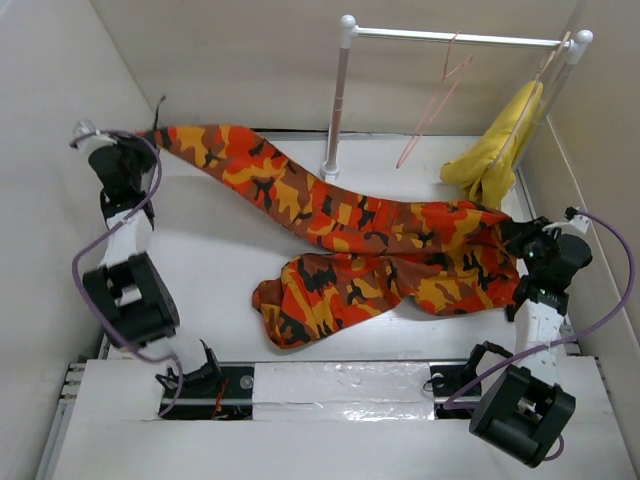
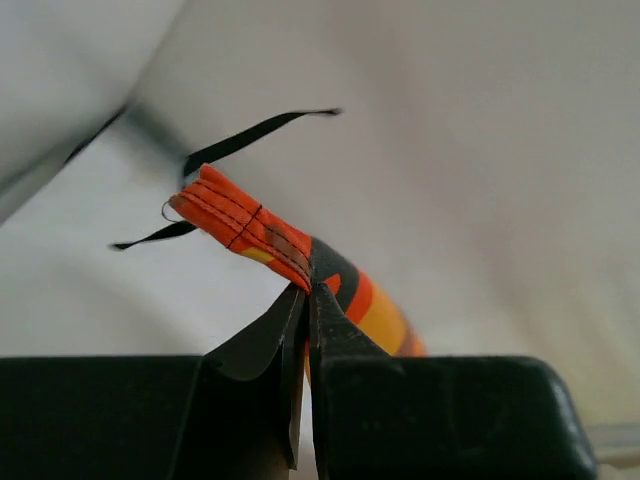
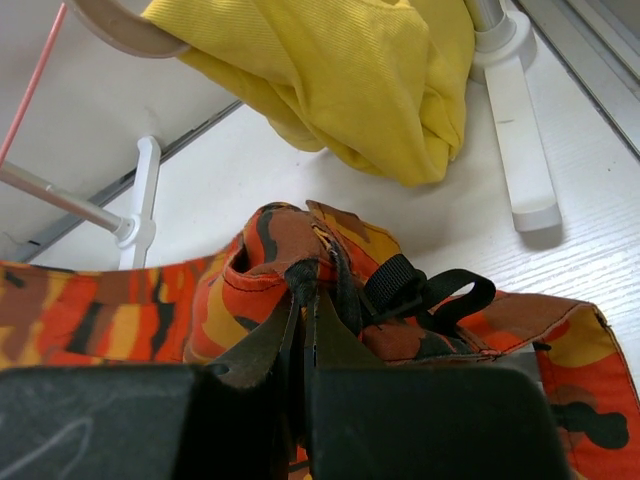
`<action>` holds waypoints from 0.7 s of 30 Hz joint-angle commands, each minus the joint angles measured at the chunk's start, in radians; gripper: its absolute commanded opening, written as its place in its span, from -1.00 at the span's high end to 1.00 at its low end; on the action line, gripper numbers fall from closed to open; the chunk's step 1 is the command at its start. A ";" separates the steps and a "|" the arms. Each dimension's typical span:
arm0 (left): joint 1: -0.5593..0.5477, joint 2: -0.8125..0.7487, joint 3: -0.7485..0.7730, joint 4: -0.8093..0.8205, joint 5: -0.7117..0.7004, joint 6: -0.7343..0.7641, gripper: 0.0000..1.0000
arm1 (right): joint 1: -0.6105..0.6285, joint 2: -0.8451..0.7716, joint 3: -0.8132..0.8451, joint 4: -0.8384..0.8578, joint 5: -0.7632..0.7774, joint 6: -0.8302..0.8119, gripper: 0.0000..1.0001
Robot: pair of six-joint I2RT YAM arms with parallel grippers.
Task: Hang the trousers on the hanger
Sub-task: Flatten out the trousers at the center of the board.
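The white table (image 1: pixel 230 260) carries the camouflage trousers (image 1: pixel 340 225), which lie stretched across it from far left to right. One leg is doubled back toward the near edge. They pass just in front of the foot of the white rail stand (image 1: pixel 450 38). The yellow cloth (image 1: pixel 495 150) hangs from the rail's right end. The salmon-pink wire hanger (image 1: pixel 420 135) hangs empty from the rail, well above the trousers.

The right gripper (image 3: pixel 303 290) is clamped on a bunched part of the trousers beside a black strap. The left gripper (image 2: pixel 306 290) is pinched tight on a narrow stitched hem with loose black threads.

The left hold looks thin, so the hem could slip out once the cloth's weight comes on. The trailing leg could catch the stand's post. The free-hanging hanger may swing or unhook if nudged.
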 commanded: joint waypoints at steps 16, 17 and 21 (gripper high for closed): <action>0.089 0.204 -0.106 -0.252 -0.145 0.101 0.47 | 0.034 0.224 0.135 0.076 0.110 0.012 1.00; 0.089 0.197 -0.100 -0.263 -0.142 0.101 0.23 | 0.043 0.230 0.173 0.064 0.122 0.010 1.00; 0.022 0.109 -0.093 -0.298 -0.158 0.091 -0.32 | 0.115 0.178 0.233 -0.016 0.193 -0.025 0.56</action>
